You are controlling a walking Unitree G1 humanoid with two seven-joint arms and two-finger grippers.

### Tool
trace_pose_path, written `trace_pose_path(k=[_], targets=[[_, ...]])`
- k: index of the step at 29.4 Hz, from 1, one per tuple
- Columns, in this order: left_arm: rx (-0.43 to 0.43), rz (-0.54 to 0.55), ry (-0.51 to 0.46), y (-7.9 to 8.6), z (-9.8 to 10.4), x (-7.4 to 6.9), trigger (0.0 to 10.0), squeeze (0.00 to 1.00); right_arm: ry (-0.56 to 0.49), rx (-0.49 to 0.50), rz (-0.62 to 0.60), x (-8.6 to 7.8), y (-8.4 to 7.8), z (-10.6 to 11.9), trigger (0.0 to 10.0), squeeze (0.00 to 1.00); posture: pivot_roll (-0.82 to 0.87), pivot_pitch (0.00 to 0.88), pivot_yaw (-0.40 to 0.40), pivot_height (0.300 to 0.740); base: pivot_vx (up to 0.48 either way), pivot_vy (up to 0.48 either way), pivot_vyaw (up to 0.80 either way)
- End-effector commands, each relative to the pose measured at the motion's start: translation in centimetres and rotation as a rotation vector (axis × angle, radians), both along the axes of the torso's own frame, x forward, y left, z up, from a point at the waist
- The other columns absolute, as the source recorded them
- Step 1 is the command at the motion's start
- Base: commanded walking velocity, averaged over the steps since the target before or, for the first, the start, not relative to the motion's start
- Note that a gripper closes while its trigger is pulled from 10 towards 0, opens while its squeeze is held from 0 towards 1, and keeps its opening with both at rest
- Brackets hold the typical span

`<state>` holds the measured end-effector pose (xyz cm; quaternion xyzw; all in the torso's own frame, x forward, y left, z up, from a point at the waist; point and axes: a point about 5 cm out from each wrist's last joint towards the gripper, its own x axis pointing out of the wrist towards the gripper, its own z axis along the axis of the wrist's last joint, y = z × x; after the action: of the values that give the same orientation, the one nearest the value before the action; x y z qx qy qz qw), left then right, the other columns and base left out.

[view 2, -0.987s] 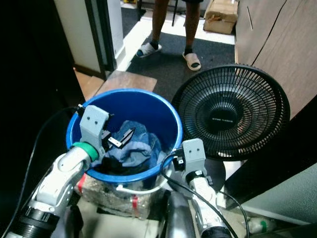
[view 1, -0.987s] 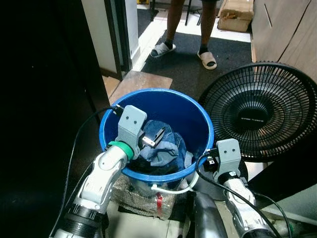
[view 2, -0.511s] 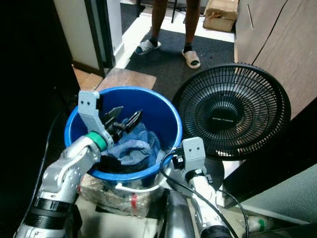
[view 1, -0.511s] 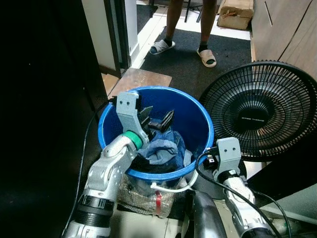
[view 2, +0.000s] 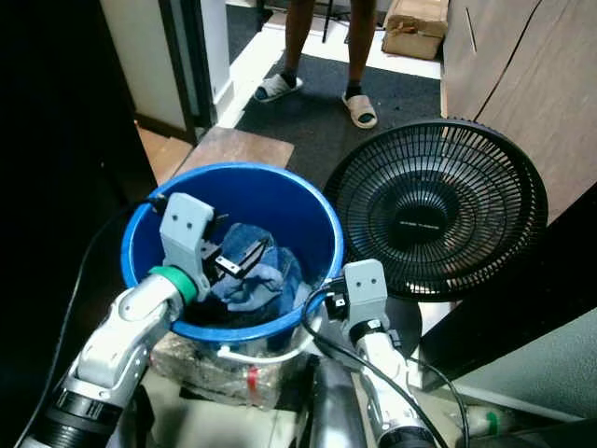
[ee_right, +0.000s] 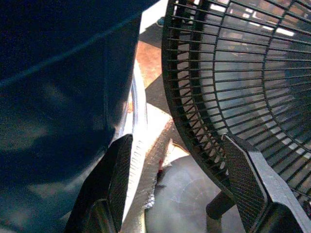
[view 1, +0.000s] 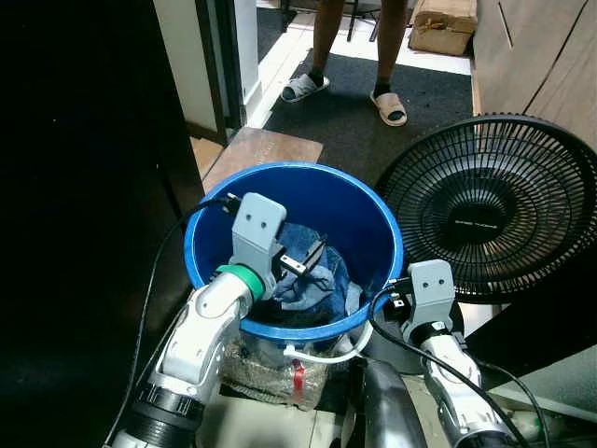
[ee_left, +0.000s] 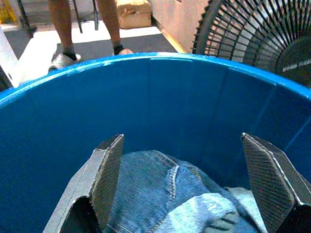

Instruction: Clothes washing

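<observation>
My left gripper is inside the blue bucket, w/ fingers spread wide and nothing between them, hovering just above the jeans. The jeans lie bunched at the bucket's bottom, denim w/ a paler fold on top; can't tell if the fingertips touch the cloth.

My right gripper sits low, outside the bucket on its fan side, between bucket wall and fan. Its fingers are also spread wide, empty, pointing along the gap toward the fan's base.

The fan stands just beside the bucket, grille nearly touching the rim. Under the bucket there's a clear plastic bundle, w/ the bucket's white handle looping out. Beyond the bucket, a brown mat, then a person's legs in sandals on dark carpet. A cardboard box lies further off, past the person.
</observation>
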<state>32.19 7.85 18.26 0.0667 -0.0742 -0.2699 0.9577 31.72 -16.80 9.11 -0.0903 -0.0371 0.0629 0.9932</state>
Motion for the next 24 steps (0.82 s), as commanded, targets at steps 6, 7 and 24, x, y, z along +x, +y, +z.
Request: trace_pose_path(k=[6, 7, 24], targets=[[0.167, 0.06, 0.102, 1.7, -4.5, -0.2, 10.0, 0.0, 0.021, -0.041, 0.028, -0.3, 0.4, -0.6, 10.0, 0.0, 0.03, 0.17, 0.017, 0.492, 0.0, 0.0, 0.0], [0.206, 0.075, 0.101, 2.2, -5.0, 0.0, 10.0, 0.0, 0.018, -0.041, 0.026, -0.3, 0.4, -0.5, 10.0, 0.0, 0.03, 0.168, 0.018, 0.492, 0.0, 0.0, 0.0], [0.432, 0.185, 0.18, 6.0, -9.5, 1.6, 10.0, 0.0, -0.004, -0.05, 0.039, -0.2, 0.7, -0.1, 10.0, 0.0, 0.03, 0.168, 0.022, 0.492, 0.0, 0.0, 0.0]])
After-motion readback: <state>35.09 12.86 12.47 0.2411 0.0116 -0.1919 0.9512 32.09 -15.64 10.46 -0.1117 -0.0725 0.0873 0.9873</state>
